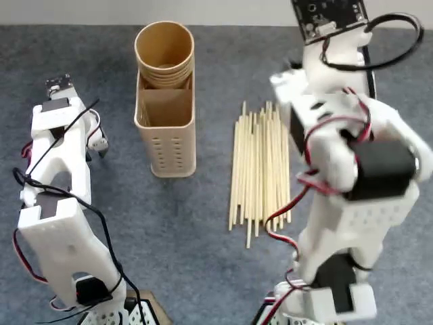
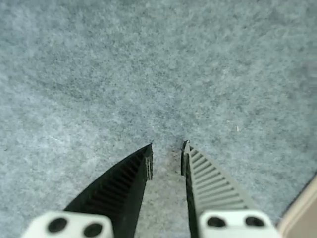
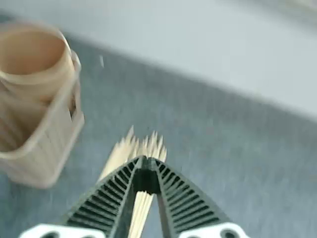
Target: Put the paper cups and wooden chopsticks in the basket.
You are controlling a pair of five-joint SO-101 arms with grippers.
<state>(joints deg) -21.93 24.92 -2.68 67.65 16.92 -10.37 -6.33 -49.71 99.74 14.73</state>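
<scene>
A stack of paper cups stands in the far compartment of the beige basket; its near compartment looks empty. Wooden chopsticks lie in a loose bundle on the grey mat to the right of the basket. My right gripper hangs shut above the far ends of the chopsticks, tips together, with the cups and basket off to one side. My left gripper is left of the basket, slightly open over bare mat, with nothing between its fingers.
The grey mat covers the table, with a pale surface beyond its far edge. A corner of the basket sits close beside my left gripper. The right arm's body stands just right of the chopsticks.
</scene>
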